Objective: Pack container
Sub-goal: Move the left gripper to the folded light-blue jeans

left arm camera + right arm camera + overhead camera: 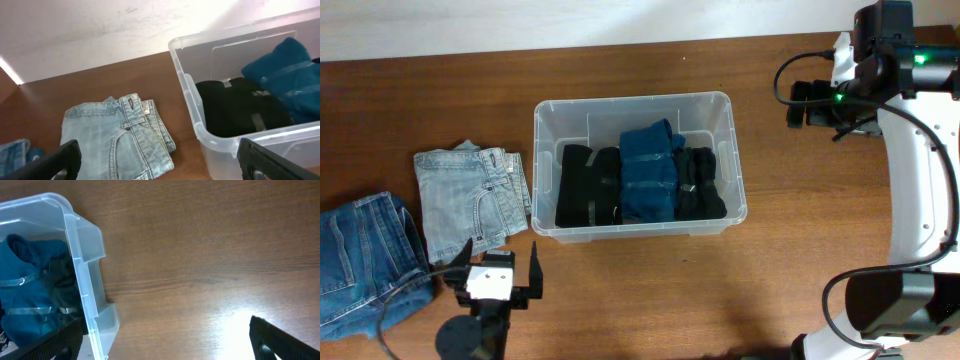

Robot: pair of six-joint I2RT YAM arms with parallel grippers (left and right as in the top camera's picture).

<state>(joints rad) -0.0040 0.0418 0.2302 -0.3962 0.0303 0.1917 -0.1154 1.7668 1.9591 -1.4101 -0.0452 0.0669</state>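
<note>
The clear container (635, 100) sits mid-counter (800, 220), holding black garments (582, 190) and teal garments (648, 170). Left fingers (55, 162) hover spread, empty, beside light-blue jeans (470, 195). Right fingers (280, 340) are spread wide and empty beyond the container's far right corner.

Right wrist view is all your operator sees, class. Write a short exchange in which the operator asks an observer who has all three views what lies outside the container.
Operator: I see one end of the container with clothes inside. Is anything outside it?
Observer: Yes. Past its other end, on the table, lie folded light blue jeans and, further out, darker jeans.
Operator: Which hand is nearer them?
Observer: The left hand. It is open and empty, just in front of the light blue jeans.
</note>
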